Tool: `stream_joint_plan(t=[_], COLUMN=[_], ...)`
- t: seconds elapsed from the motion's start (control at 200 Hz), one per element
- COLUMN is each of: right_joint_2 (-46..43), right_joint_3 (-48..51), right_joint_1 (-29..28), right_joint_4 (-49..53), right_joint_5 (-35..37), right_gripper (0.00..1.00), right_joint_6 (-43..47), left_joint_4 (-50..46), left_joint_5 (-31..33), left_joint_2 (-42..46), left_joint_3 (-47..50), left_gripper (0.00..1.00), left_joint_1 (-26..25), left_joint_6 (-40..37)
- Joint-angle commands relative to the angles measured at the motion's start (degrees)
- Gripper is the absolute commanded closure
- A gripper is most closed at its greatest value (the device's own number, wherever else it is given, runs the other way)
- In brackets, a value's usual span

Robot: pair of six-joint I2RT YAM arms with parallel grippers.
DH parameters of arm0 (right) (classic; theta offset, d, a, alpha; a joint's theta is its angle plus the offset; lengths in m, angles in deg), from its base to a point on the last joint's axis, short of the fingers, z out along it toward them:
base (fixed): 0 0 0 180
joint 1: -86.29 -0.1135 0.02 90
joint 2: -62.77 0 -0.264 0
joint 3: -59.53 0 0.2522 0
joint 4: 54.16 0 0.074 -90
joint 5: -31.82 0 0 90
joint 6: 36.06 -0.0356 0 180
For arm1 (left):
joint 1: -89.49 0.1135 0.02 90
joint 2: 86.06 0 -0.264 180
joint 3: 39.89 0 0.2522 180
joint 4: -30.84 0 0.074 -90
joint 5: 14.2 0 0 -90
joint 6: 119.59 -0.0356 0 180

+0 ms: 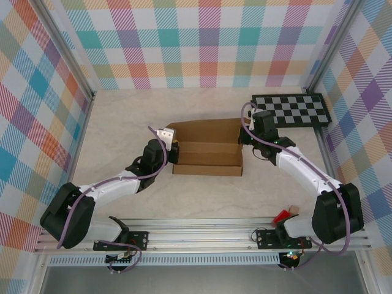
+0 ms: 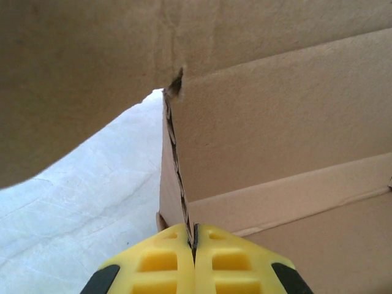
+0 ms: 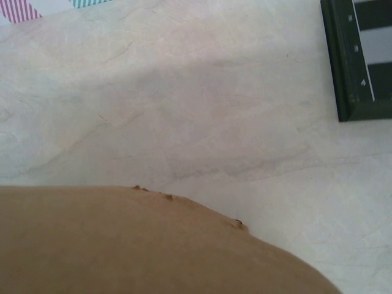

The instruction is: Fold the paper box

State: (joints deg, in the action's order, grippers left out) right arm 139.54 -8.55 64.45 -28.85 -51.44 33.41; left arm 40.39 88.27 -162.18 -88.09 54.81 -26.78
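seeing the paper box (image 1: 207, 150) sitting at the middle of the surface (image 1: 116, 128) as a shallow brown tray, long walls standing, a wide flap lying back behind it. pinching its left end wall with the left fingers (image 2: 156, 263), yellow and clenched together on the corrugated edge. resting the right fingers (image 1: 245, 132) at the box's rear right corner, clenched too, hidden behind cardboard in the wrist view; not being able to tell whether gripping the flap. noting the checkerboard panel (image 1: 293, 110) lying flat just beyond that corner, toward the right wall.
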Motion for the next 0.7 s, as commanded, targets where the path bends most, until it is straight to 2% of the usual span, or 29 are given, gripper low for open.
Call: stream_joint_plan(t=[0.0,0.14,0.27,0.425,0.695], right_joint_2=[-0.15,-1.54,-4.75,-6.72,-8.49], right_joint_3=[3.60,5.81,10.44,14.35,18.70], right_joint_1=[-0.13,-0.30,-1.56,-2.14,-6.72], right_joint_4=[4.11,4.33,3.21,4.15,4.78], right_joint_5=[-0.64,0.51,4.22,4.71,7.51], right_gripper=[1.00,1.00,1.00,1.00,1.00], right_joint_6=[-8.25,-13.86,-15.78,-19.17,-25.09], left_joint_4=[0.90,1.30,1.39,1.16,-1.95], left_joint_5=[-1.31,-1.27,-0.91,-1.10,-0.58], left_joint_2=[0.07,1.54,4.45,8.17,10.77], left_joint_3=[2.82,5.62,8.90,13.08,16.33], left_gripper=[1.00,1.00,1.00,1.00,1.00], left_joint_1=[0.00,-0.19,-0.23,-0.42,-1.61], left_joint_6=[1.62,2.40,2.79,3.73,7.53])
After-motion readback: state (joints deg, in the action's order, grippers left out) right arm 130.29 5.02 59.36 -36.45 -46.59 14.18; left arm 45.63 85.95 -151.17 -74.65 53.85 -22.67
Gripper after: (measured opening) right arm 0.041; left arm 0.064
